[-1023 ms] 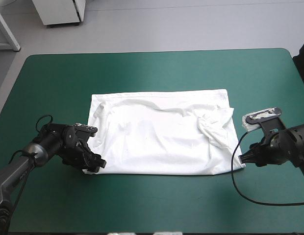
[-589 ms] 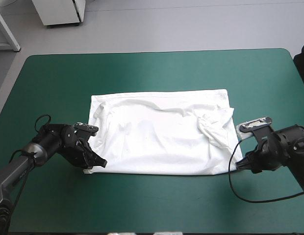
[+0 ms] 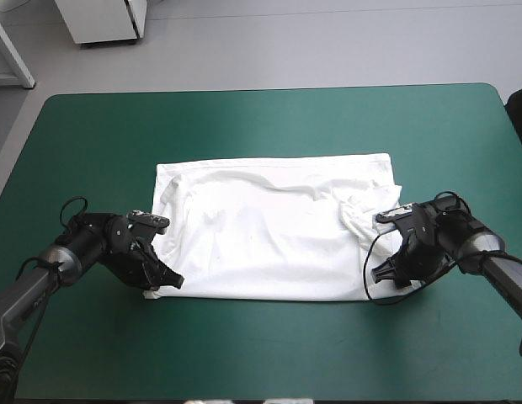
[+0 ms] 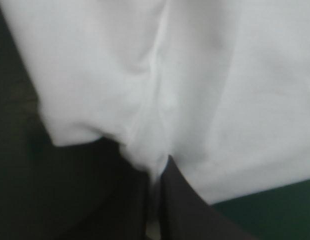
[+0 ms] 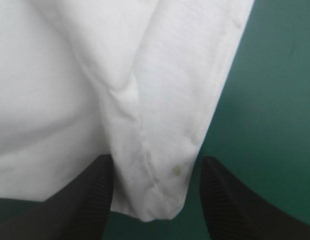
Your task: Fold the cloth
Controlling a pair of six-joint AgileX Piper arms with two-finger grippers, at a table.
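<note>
Currently pinching the near-left corner of the white T-shirt (image 3: pixel 274 240) with the left claw (image 3: pixel 167 284), black fingers (image 4: pixel 195 215) pressed together on the sheet. Straddling the near-right corner with the right claw (image 3: pixel 379 273), parted wide, one finger at each side of the rolled hem (image 5: pixel 145 150), nothing gripped yet. Spread flat and roughly rectangular on the middle of the teal-green tabletop (image 3: pixel 261 126), near edge running between the two claws, far edge straight and well short of the far side. Risky to lift at this point: with a single corner held, likely to drag the sheet askew and pull the rectangle into a diagonal. Risky too to close the right claw shallow: thin, limp knit, apt to slip out of a bite on the hem alone, or to come up as one layer and leave the under layer lying. Worth minding the bunched patch (image 3: pixel 366 220) just beyond the right claw: thick, crumpled, liable to be carried into the fold as a lump. Soft, matte, lightly creased across the chest; doubled and rounded at the right corner; smooth beneath, probably offering little friction.
</note>
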